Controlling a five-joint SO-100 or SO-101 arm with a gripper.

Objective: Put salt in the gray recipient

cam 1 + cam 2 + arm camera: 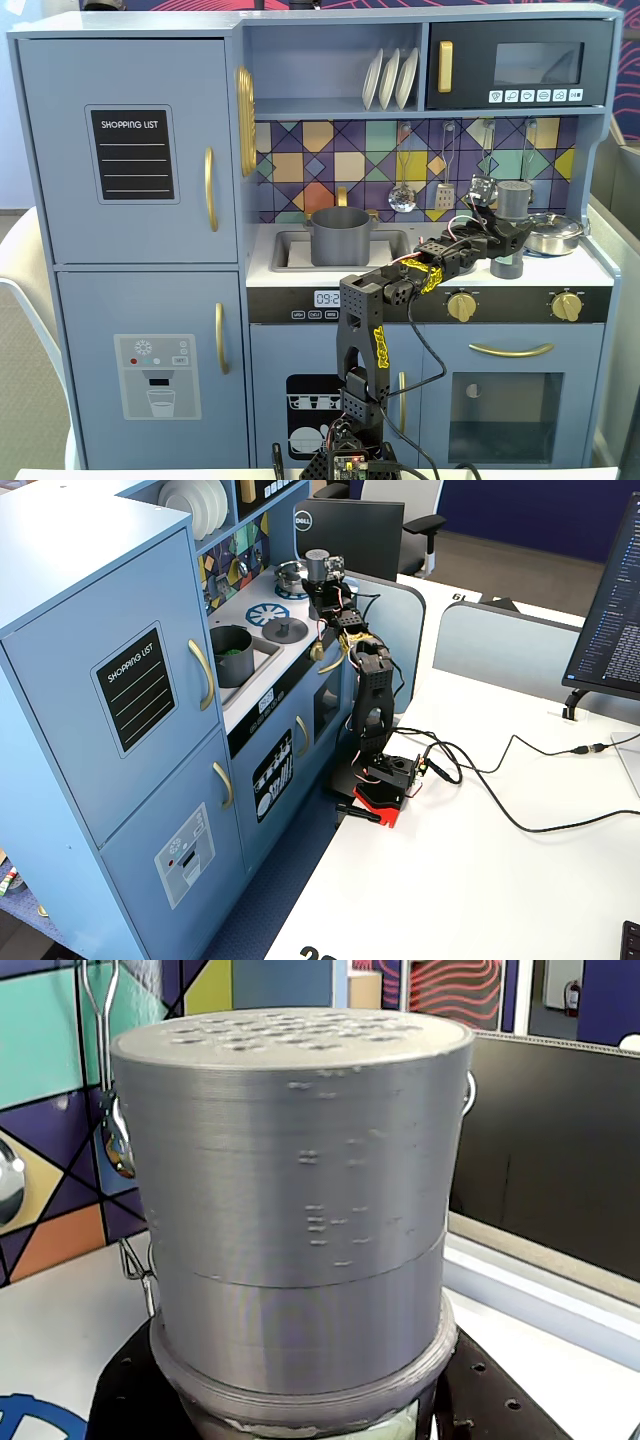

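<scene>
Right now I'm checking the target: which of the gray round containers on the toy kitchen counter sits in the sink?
The gray pot, matte and straight-walled, sits in the sink. The shiny silver pan rests on the counter at the far right in a fixed view.

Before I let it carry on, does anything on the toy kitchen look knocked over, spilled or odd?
Nothing stands out. The salt is upright at the claw, the gray pot sits upright in the sink, and no spill shows on the counter.

The toy kitchen [130, 150] was pale blue with gold handles [210, 188]. Its backsplash [320, 160] bore multicoloured geometric tiles. At its 3 o'clock stood the salt [512, 200], dark gray with a lighter cap; the gray recipient [340, 236] was matte gray. The arm [362, 340] was black.
</scene>
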